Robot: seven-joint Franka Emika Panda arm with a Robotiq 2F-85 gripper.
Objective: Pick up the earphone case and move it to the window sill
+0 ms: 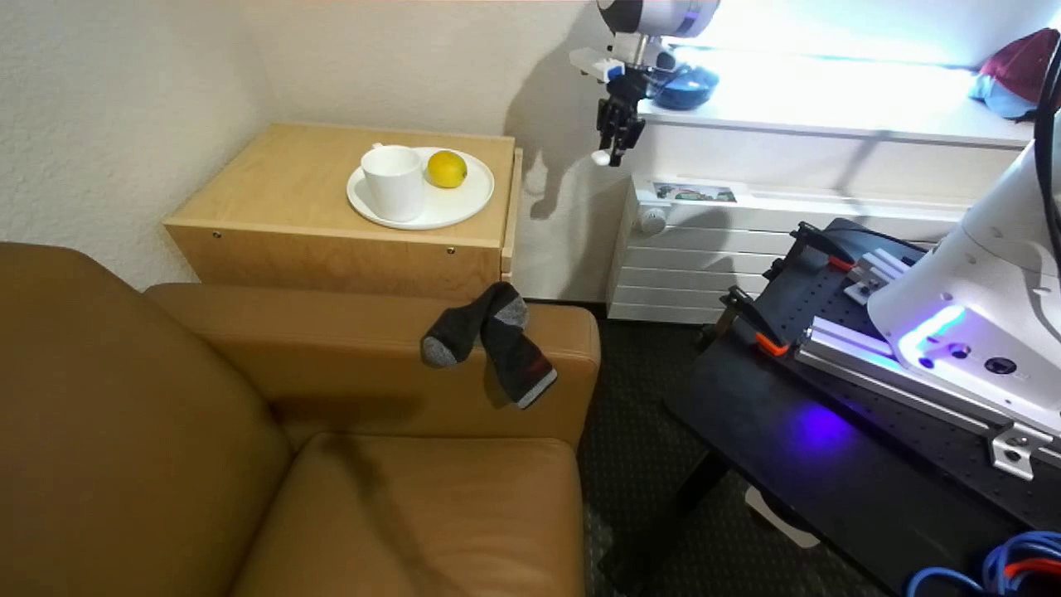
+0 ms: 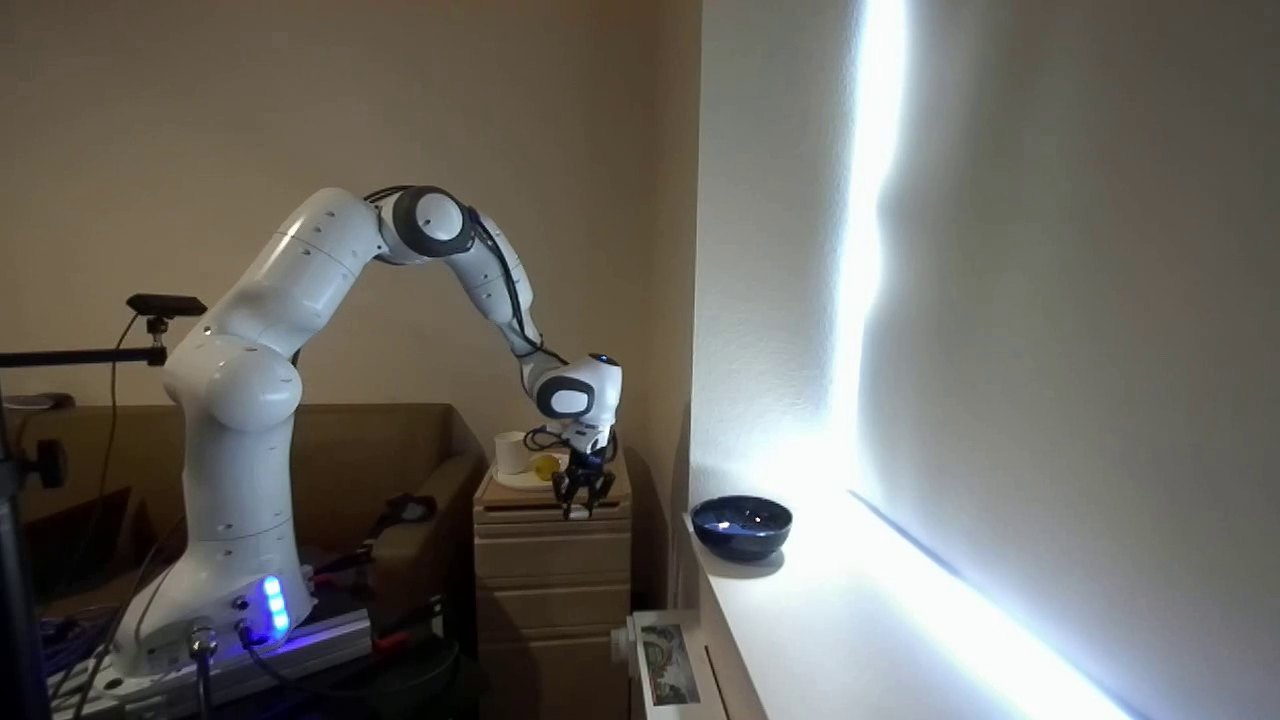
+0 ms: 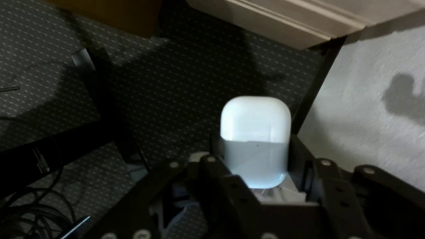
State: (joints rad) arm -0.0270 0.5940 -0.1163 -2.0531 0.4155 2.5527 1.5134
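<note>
The hand (image 3: 255,142) was found closed about the earphone case (image 3: 255,119), its two black fingers (image 3: 300,159) bearing on either side of the white body. Only the wrist view gave this contact plainly, together with the rounded corners of the case and a line across its face, brighter above than below; dotted dark carpet (image 3: 206,73) lay in the background there. In both exterior views the case amounted to a small white patch at the lower end of the hand, held in the air and apart from the window sill (image 2: 820,630). The full run of the arm (image 2: 290,270), base to wrist, was seen in an exterior view, as were the drawer fronts (image 2: 550,565) of the counter (image 1: 290,178). The counter carried a white plate (image 1: 468,203), with a white mug (image 1: 394,186) and a yellow fruit (image 1: 448,169) side by side on it, recorded in both exterior views. A dark blue bowl (image 2: 742,535) stood on the sill, likewise seen in both. A maroon and light-blue cloth article (image 1: 1018,70), kind not determined, rested further along the sill and showed only in an exterior view. A coloured picture (image 2: 670,665) lay on top of the white radiator (image 1: 688,274) below the sill, whose ribbed front was exposed in an exterior view. Dark socks (image 1: 514,356) with grey patches were draped over the armrest (image 1: 348,332) of the brown sofa (image 1: 398,497); their detail could be read in an exterior view.
</note>
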